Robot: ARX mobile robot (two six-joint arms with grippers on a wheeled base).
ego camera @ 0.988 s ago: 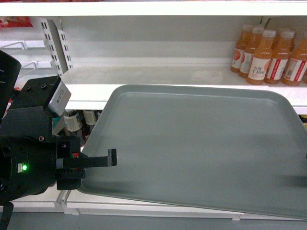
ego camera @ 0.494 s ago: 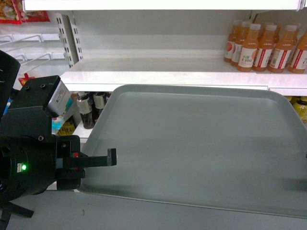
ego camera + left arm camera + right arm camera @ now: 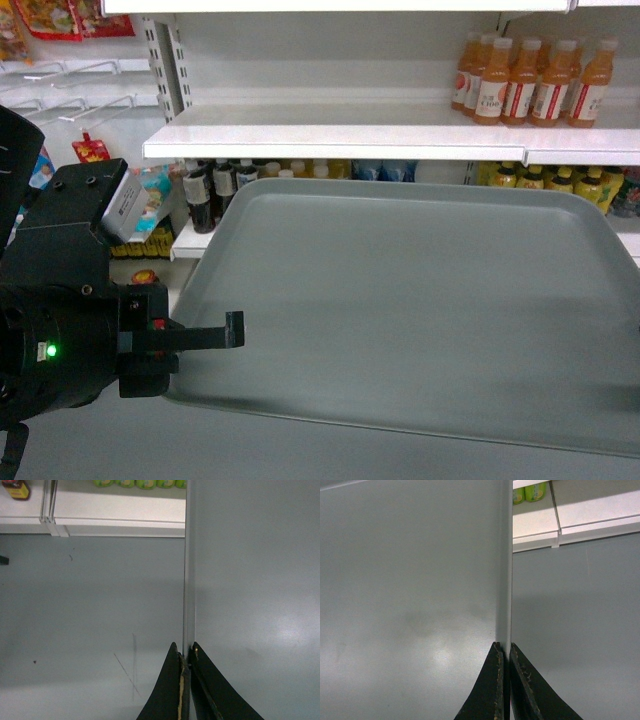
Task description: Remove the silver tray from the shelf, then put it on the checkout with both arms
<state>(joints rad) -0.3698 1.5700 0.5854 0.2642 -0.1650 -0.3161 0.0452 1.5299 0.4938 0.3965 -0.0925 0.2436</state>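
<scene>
The silver tray is a flat grey-green rectangle held level in the air, clear of the white shelf behind it. My left gripper is shut on the tray's left rim, one black finger lying over the edge. In the left wrist view the left gripper pinches the thin rim, with the tray to its right. My right gripper is shut on the opposite rim, the tray to its left. In the head view the right gripper is out of frame. The checkout is out of view.
Orange drink bottles stand at the shelf's right end. Dark bottles and snack packets fill the lower level beside a perforated upright. Grey floor lies under the tray, with the shelving's white base ahead.
The shelving has drawn away and now looks smaller and farther off, with lower levels coming into sight. The tray and both grips keep the same place in the head view.
</scene>
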